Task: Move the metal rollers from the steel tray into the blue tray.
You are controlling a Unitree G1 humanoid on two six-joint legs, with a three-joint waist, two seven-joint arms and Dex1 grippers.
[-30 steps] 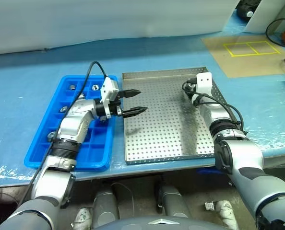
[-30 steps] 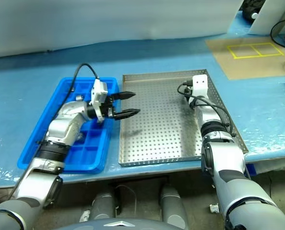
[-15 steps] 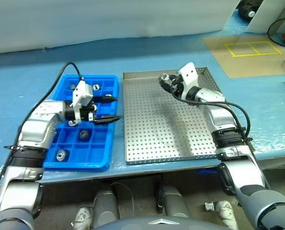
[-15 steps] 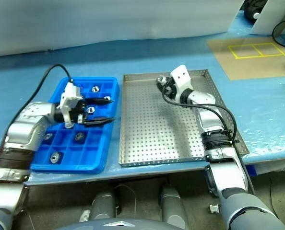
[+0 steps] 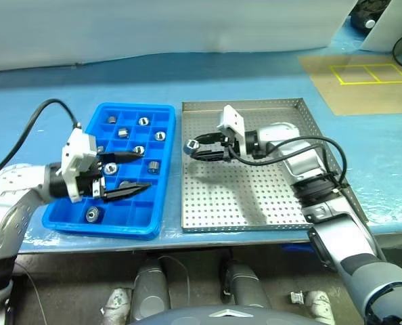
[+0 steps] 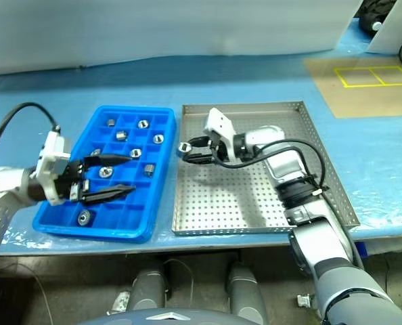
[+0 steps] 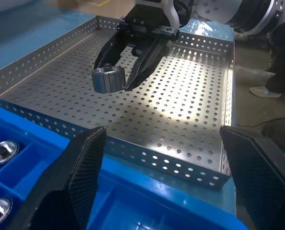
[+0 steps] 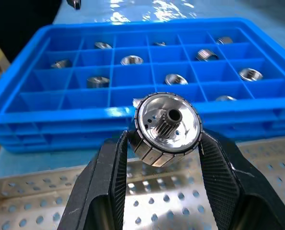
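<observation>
Your right claw (image 5: 195, 148) is clamped on one metal roller (image 5: 191, 143), held above the steel tray (image 5: 255, 196) near its edge by the blue tray (image 5: 162, 223). Left claw (image 5: 130, 174) hangs wide open and empty over the blue tray, where other rollers (image 5: 122, 133) sit. Risk: thin fingertip pinch, roller may slip or land across a divider. Pale blue plastic-covered tabletop (image 5: 45, 95); yellow tape square (image 5: 363, 72) beyond.

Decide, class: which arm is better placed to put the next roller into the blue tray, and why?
The right. Its gripper is shut on a metal roller above the steel tray, pointing toward the blue tray. The left gripper hangs open above the blue tray, holding nothing.
</observation>
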